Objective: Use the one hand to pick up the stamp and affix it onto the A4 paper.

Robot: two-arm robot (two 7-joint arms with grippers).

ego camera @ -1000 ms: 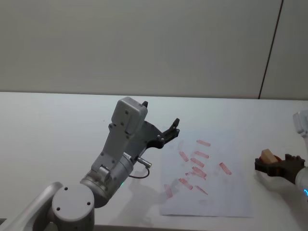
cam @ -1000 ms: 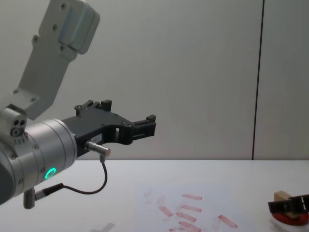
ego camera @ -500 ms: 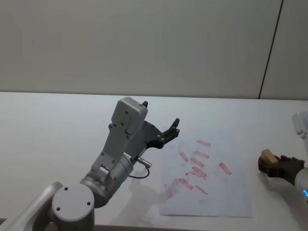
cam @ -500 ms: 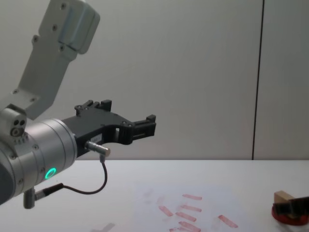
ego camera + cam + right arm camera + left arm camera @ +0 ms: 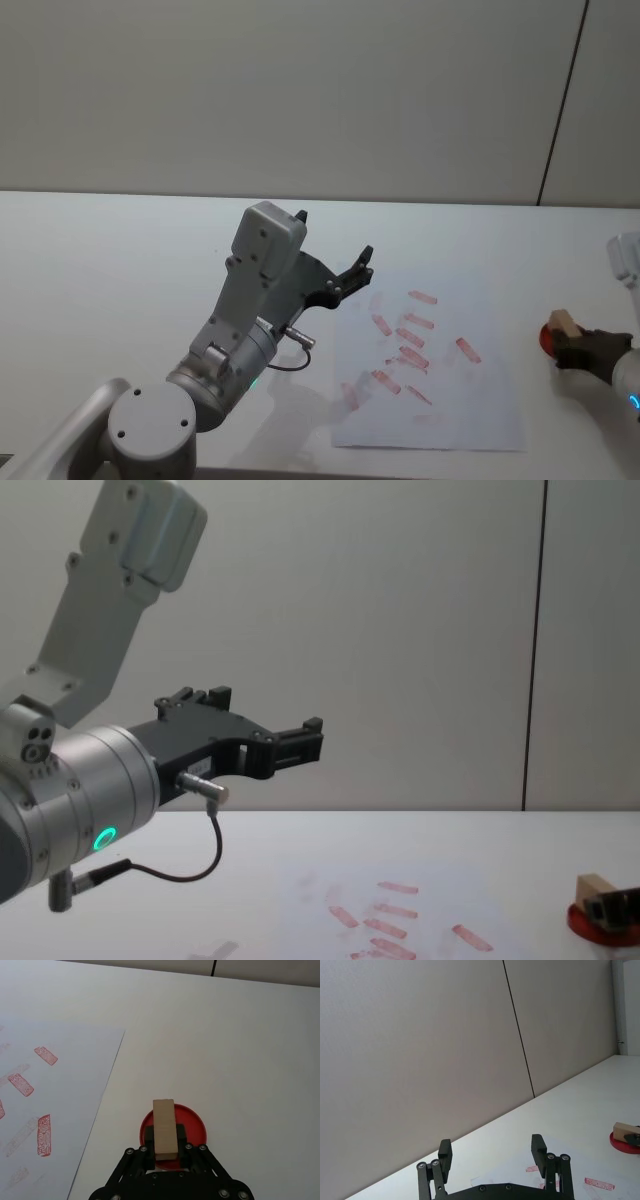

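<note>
There is one stamp (image 5: 164, 1129), one round red ink pad (image 5: 194, 1124) and one sheet of paper (image 5: 470, 410) with about nine red marks (image 5: 468, 350). There are two grippers: the left gripper (image 5: 492, 1149) and the right gripper (image 5: 164, 1135).

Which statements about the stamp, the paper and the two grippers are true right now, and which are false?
1. The right gripper is shut on the stamp. True.
2. The stamp is over the A4 paper. False: it is over the red ink pad, beside the paper.
3. The left gripper is open, raised above the table. True.
4. The A4 paper is blank. False: it bears red stamp marks.
</note>
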